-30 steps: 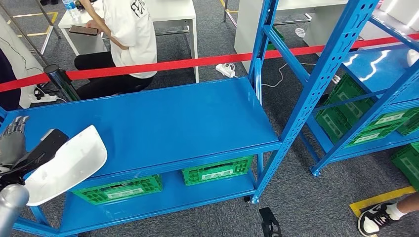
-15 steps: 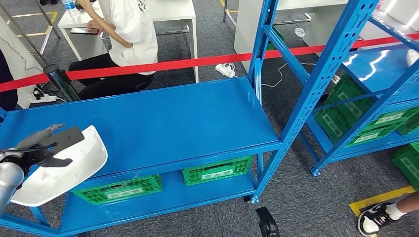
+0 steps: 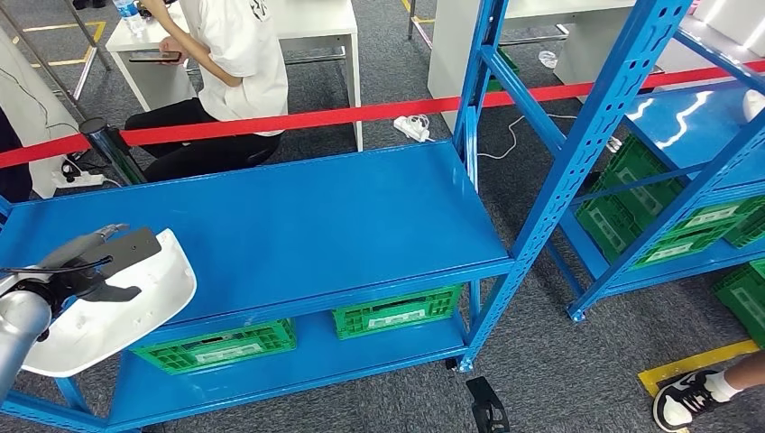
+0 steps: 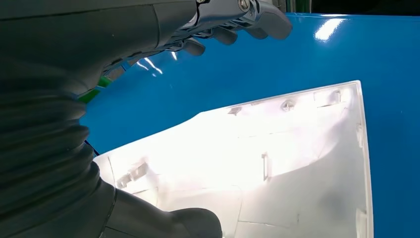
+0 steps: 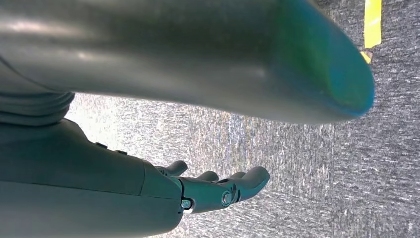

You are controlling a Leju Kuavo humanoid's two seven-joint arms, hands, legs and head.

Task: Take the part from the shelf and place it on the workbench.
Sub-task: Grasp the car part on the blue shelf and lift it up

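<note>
White part (image 3: 108, 311) on workbench top, left hand (image 3: 81, 262) open over it; right hand (image 5: 218, 191) empty, fingers loosely apart.

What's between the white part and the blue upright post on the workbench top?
Bare blue workbench top, in the head view, between the white part and the post.

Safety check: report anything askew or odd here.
The white moulded plastic part lies under the open left hand, jutting past the blue metal workbench's front edge. No damage or spill is visible.
</note>
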